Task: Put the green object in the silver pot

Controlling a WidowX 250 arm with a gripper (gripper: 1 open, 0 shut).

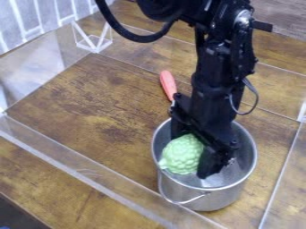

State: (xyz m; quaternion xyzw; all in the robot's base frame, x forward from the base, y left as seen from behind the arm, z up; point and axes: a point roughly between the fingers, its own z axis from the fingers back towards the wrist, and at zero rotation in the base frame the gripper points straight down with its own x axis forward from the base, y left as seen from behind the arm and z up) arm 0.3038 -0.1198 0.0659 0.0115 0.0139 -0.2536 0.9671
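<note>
**Green object between the fingers above the pot's rim**

The black robot arm reaches down from the top of the view, its gripper [195, 152] pointing straight down into the silver pot [180, 183]. The pot stands on the wooden desk [84, 107], near its lower right part, with a thin wire handle hanging at its front wall.

The green object [182, 155], a pale green bumpy lump, sits at the left side of the pot's opening, its upper half showing above the near-left rim and its lower part inside the pot's outline. It lies right against the fingers [213, 161]: one dark finger runs down along its right side, touching it, and the lump covers most of what lies behind it. The second finger cannot be made out clearly, since the lump and the arm's dark body hide it. The fingers stand wide apart, with the lump between them or pressed to them; whether they actually clamp it or only rest beside it cannot be told for certain from this one view. Whether the lump touches the pot's floor cannot be seen either, though it looks raised off it.

Just behind the pot, to its upper left, a red-handled spoon [167, 84] lies on the desk, partly hidden by the arm. A clear plastic wall [72, 170] runs along the desk's left and front edges, the front one close to the pot.
</note>
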